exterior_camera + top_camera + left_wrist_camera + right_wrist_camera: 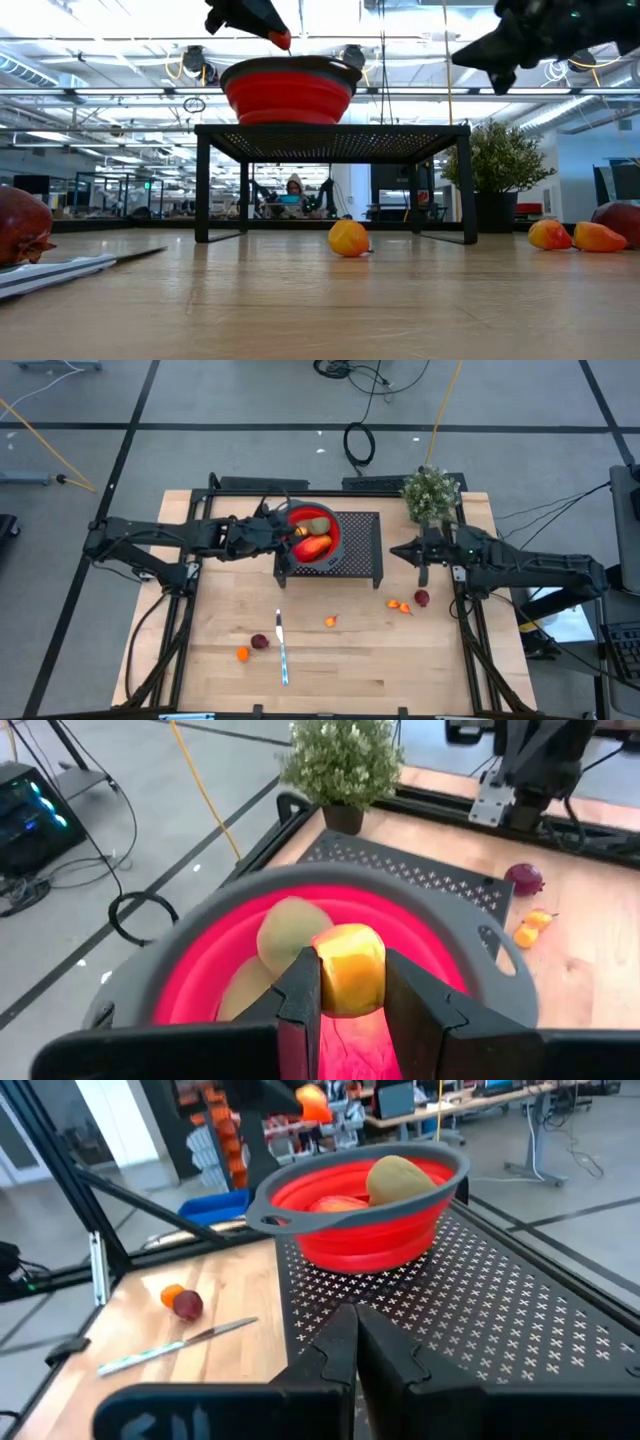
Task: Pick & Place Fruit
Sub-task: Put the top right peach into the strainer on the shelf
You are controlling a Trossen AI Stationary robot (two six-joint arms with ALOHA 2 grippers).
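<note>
A red bowl (338,532) with a grey rim stands on a black perforated stand (360,550). It holds a brown-green fruit (316,525) and a red-orange oval one (315,547). Over the bowl's left part, my left gripper (297,532) is shut on a small orange fruit (350,970). My right gripper (395,550) hovers shut beside the stand's right end, with nothing between its fingers (335,1345). Loose on the table lie small orange fruits (330,621) (400,605) (242,654) and dark red ones (422,598) (260,642). My left gripper pinches the small orange fruit by its two opposite sides (325,982) between its two fingers. The fingers come from the table's left, slanting a little downward. The fruit is lifted clear and hangs above the bowl's inside (281,40).
A silver knife (282,648) lies on the table's near middle, between the loose fruits. A potted plant (432,492) stands at the far right corner, just behind my right arm. Bare wood lies in front of the stand.
</note>
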